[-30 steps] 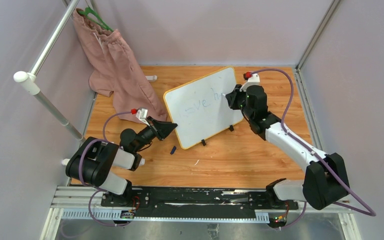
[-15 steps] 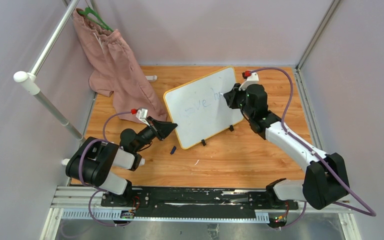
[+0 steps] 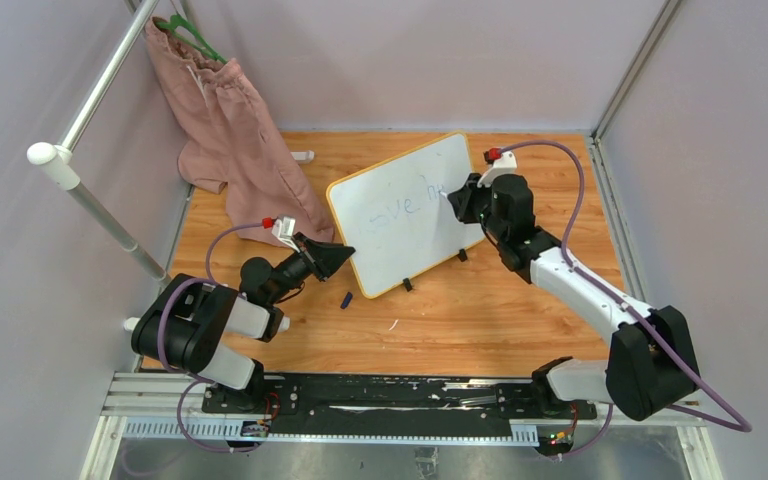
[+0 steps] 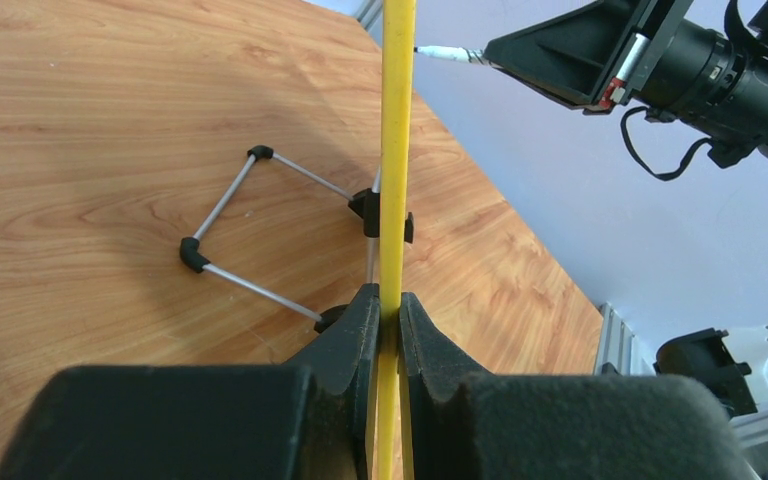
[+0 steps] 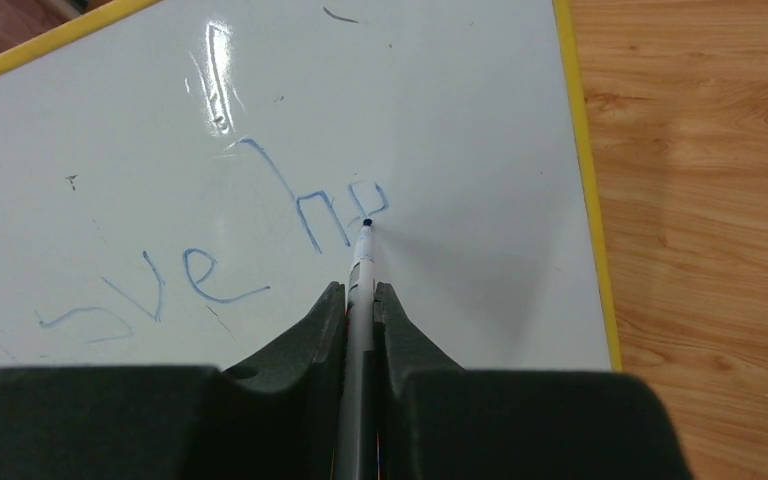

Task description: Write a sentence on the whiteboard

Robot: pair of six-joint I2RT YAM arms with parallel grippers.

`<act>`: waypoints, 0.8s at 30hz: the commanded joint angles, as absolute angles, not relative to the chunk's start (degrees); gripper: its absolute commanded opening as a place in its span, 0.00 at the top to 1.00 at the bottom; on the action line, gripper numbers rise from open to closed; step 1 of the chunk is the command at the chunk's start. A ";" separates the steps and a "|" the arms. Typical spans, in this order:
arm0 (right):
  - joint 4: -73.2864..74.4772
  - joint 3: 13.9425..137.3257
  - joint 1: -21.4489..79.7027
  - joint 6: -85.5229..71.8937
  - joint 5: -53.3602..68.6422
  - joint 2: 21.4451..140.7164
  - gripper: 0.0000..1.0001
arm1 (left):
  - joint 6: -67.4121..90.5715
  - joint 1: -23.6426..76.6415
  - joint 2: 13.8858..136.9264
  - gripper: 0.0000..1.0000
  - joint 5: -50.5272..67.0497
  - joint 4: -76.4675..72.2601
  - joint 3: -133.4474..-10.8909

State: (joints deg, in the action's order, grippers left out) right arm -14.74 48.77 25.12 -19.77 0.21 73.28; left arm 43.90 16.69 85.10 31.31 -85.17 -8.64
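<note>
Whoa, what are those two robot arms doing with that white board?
They are writing on it. The left claw pinches the yellow edge of the whiteboard to steady it as it stands tilted on the wooden table. The right claw grips a marker, and its tip looks to be touching the board. The blue writing reads roughly "love h" plus part of another letter, so it is not finished yet.

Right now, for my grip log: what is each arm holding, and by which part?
Left jaws clamp the whiteboard by its yellow frame edge; right jaws pinch a marker by its barrel, tip at the board.
</note>
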 commanded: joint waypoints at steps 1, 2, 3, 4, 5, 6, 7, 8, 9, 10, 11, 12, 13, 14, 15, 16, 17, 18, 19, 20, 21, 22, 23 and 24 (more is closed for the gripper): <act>-14.02 46.78 25.72 -19.69 0.51 72.74 1.00 | 43.33 17.22 83.69 1.00 31.64 -88.71 -8.42; -13.85 46.62 25.73 -19.64 0.38 72.73 1.00 | 43.33 17.20 83.75 1.00 31.64 -88.74 -8.44; -13.81 46.44 25.66 -19.59 0.31 72.60 1.00 | 43.33 17.18 83.76 1.00 31.64 -88.74 -8.38; -13.73 46.27 25.70 -19.59 0.16 72.59 1.00 | 43.33 17.22 83.75 1.00 31.64 -88.72 -8.39; -13.65 46.11 25.67 -19.54 0.07 72.52 1.00 | 43.33 17.21 83.75 1.00 31.65 -88.73 -8.40; -13.48 46.00 25.66 -19.55 0.09 72.45 1.00 | 43.33 17.18 83.76 1.00 31.69 -88.69 -8.41; -13.39 45.89 25.66 -19.58 0.08 72.42 1.00 | 43.33 17.21 83.70 1.00 31.66 -88.68 -8.40; -13.32 45.80 25.66 -19.55 -1.41 72.35 1.00 | 43.33 17.22 83.75 1.00 31.72 -88.75 -8.40; -13.23 45.84 25.66 -19.52 -2.10 72.34 1.00 | 43.33 17.23 83.76 1.00 31.66 -88.70 -8.40; -13.19 45.94 25.59 -19.45 -2.43 72.32 1.00 | 43.33 17.23 83.78 1.00 31.65 -88.75 -8.38; -13.11 46.08 25.50 -19.43 -2.72 72.31 1.00 | 43.33 17.23 83.84 1.00 31.66 -88.69 -8.41; -13.10 46.25 25.52 -19.42 -3.00 72.32 1.00 | 43.33 17.23 83.78 1.00 31.67 -88.69 -8.39; -13.03 46.50 25.49 -19.45 -3.25 72.33 1.00 | 43.33 17.23 83.76 1.00 31.68 -88.69 -8.37; -13.01 46.69 25.37 -19.43 -3.47 72.41 1.00 | 43.35 17.23 83.69 1.00 31.69 -88.68 -8.37; -12.96 46.88 25.19 -19.52 -3.59 72.42 1.00 | 43.33 17.23 83.67 1.00 31.66 -88.68 -8.43; -12.93 47.11 25.00 -19.64 -3.74 72.50 1.00 | 43.33 17.23 83.61 1.00 31.64 -88.73 -8.30; -12.92 47.33 24.89 -19.68 -3.90 72.49 1.00 | 43.33 17.23 83.62 1.00 31.64 -88.69 -8.33; -12.92 47.51 24.73 -19.76 -3.95 72.51 1.00 | 43.33 17.23 83.65 1.00 31.68 -88.68 -8.27; -12.89 47.69 24.65 -19.75 -4.10 72.47 1.00 | 43.33 17.23 83.63 1.00 31.69 -88.69 -8.27; -12.92 47.86 24.57 -19.76 -4.13 72.36 1.00 | 43.33 17.23 83.60 1.00 31.67 -88.73 -8.30; -12.85 47.97 24.43 -19.73 -4.22 72.41 1.00 | 43.37 17.23 83.54 1.00 31.64 -88.73 -8.34; -12.83 48.06 24.37 -19.77 -4.34 72.34 1.00 | 43.39 17.23 83.62 1.00 31.69 -88.73 -8.28; -12.83 48.14 24.33 -19.75 -4.40 72.22 1.00 | 43.41 17.23 83.56 1.00 31.65 -88.69 -8.34; -12.82 48.16 24.26 -19.72 -4.46 72.22 1.00 | 43.42 17.23 83.58 1.00 31.66 -88.72 -8.34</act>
